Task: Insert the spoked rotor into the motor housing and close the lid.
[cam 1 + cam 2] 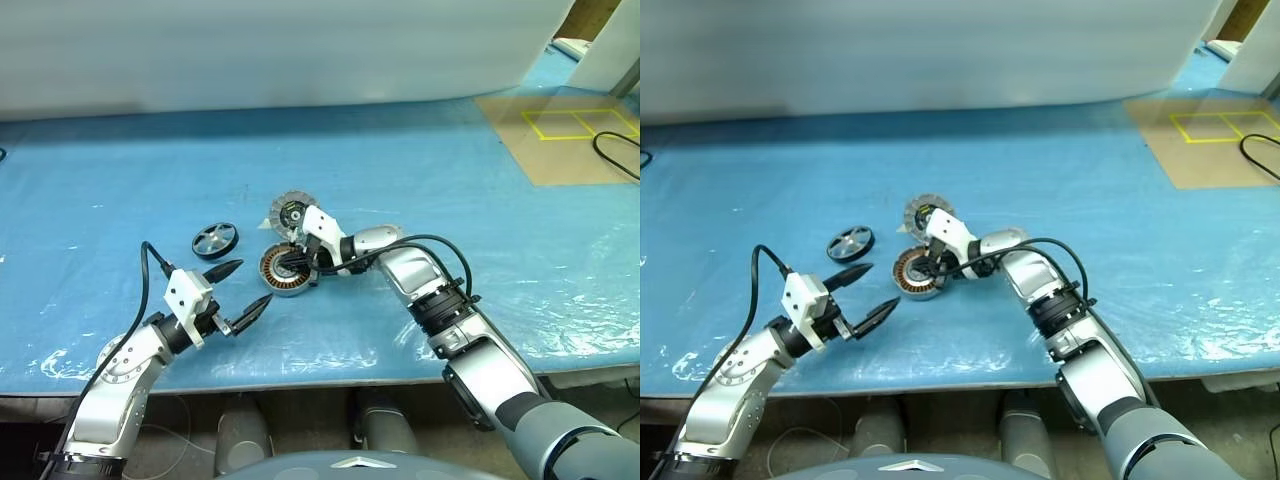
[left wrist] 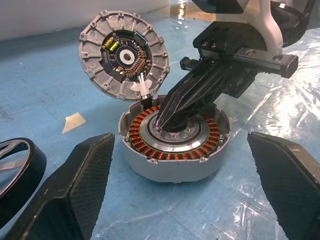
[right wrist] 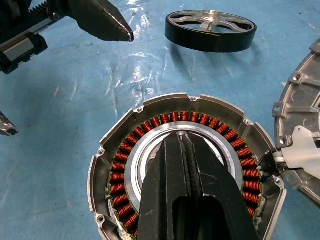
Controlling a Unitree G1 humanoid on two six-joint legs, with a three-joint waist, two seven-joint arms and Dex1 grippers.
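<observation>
Rotor position: the spoked rotor (image 1: 215, 240) lies flat on the blue plastic sheet (image 1: 420, 180), well apart from my right gripper (image 1: 297, 262) and just beyond my left gripper (image 1: 243, 289). Motor housing (image 2: 172, 145) sits open on the sheet, copper windings (image 3: 125, 170) ringing its metal hub. My right gripper is clenched, fingers pressed together on nothing, tips resting down in the hub at the housing's centre. My left gripper hangs released, fingers spread wide, near the housing's side without touching it. The lid (image 2: 124, 55) stands tilted up from the housing's far edge, ribbed face with dark centre and circuit parts turned toward my left gripper. Sheet is wrinkled and glossy, covering the table; a brown board with yellow tape (image 1: 565, 140) lies at the far right corner. Housing holds only windings, hub and my fingertips.
</observation>
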